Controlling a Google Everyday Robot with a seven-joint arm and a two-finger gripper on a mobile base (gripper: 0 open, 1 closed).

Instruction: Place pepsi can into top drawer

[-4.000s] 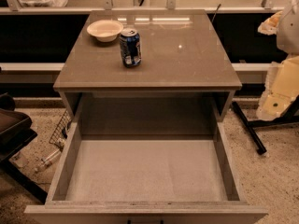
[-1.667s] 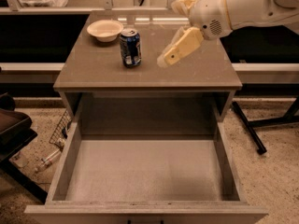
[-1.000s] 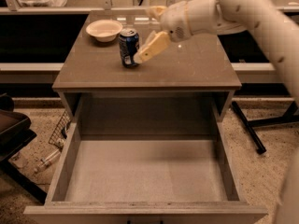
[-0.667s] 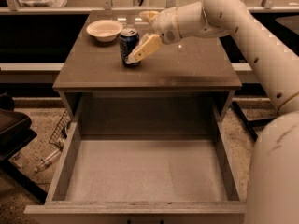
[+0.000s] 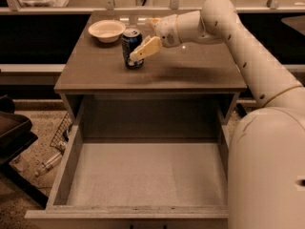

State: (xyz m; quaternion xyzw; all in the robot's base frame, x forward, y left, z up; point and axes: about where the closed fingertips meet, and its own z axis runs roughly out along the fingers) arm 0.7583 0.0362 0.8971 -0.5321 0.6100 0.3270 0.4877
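Pepsi can [image 5: 131, 46], just one, stands near one bowl [image 5: 106, 30], the open claw [image 5: 141, 38] against it.

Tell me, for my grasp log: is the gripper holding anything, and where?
Cannot tell: the gripper is at the pepsi can's side; the can stands on the cabinet.

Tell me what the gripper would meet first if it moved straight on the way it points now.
Most likely the pepsi can. The gripper is close beside it over the cabinet top, pointing at it; contact may already exist, since depth is unclear.
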